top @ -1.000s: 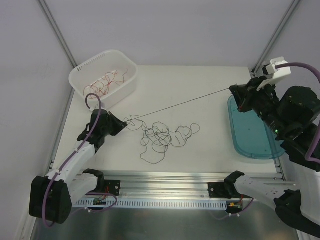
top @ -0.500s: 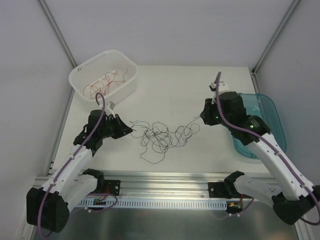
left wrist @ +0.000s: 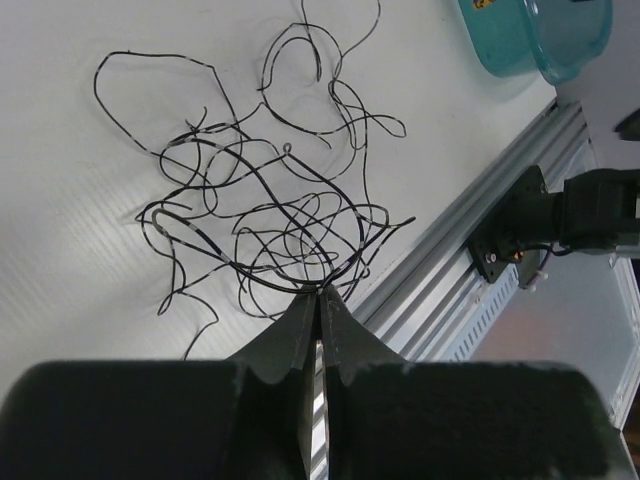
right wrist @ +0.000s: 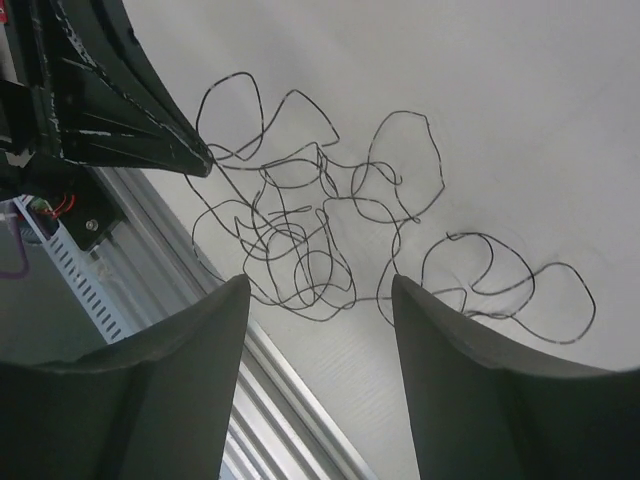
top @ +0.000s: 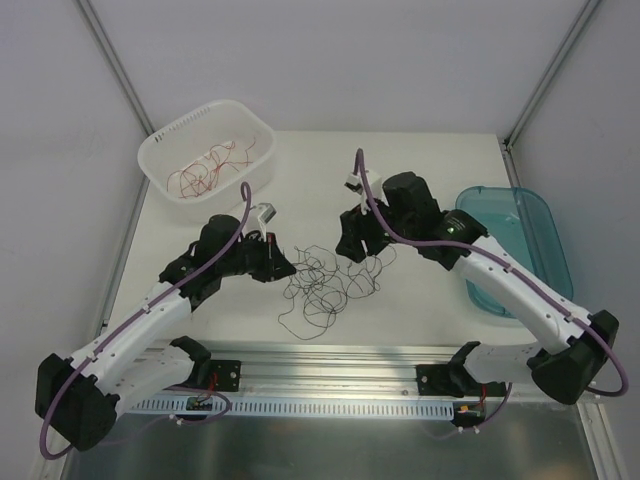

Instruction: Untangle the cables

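White table (top: 420,170): left gripper (left wrist: 320,296) pinches black cables (left wrist: 270,200); right gripper (right wrist: 320,286) spread above them.

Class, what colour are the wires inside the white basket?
Red. The wires show best in the top external view.

Left arm (top: 150,310): base lower left of the top view, stretched low and up-right toward frame centre, purple hose (top: 225,235) arching over the wrist. Left gripper (top: 287,271) points right. In the left wrist view its fingers (left wrist: 300,330) are pressed flat together, no gap, tips pinching a strand of the cables (left wrist: 290,215).

Right arm (top: 505,280): base lower right, forearm running up-left, wrist bent so the right gripper (top: 356,246) points down-left. Its fingers (right wrist: 190,340) stand well apart, nothing between them.

The two grippers face each other mid-frame, near but apart.
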{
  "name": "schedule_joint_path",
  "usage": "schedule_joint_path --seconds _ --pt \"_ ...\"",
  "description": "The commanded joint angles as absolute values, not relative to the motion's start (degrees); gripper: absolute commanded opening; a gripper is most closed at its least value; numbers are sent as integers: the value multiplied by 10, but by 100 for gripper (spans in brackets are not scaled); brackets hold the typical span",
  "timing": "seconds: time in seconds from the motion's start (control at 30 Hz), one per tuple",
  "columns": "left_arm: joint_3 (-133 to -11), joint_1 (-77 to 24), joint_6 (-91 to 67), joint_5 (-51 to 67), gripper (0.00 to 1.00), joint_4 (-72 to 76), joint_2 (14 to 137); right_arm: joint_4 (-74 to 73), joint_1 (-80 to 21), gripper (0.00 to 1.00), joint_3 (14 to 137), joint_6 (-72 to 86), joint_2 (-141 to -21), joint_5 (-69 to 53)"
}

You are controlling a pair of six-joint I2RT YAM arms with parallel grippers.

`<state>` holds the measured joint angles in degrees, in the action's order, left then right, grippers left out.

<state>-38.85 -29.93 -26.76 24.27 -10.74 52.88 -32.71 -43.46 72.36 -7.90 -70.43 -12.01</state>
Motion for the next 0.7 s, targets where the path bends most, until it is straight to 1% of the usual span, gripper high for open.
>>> schedule_joint_path --seconds 0.0,0.27,0.5,0.67 --pt "-417 -321 -226 269 0 -105 528 -300 -439 62 745 -142 -750 -205" --pt "-417 -331 -209 288 0 -107 514 -263 -439 54 727 -178 -810 -235" --pt "-417 -332 -211 287 0 -112 504 -184 -439 54 669 -174 -867 -281" --pt "-417 -333 -210 285 0 -116 501 -114 -439 56 655 -154 -903 -310"
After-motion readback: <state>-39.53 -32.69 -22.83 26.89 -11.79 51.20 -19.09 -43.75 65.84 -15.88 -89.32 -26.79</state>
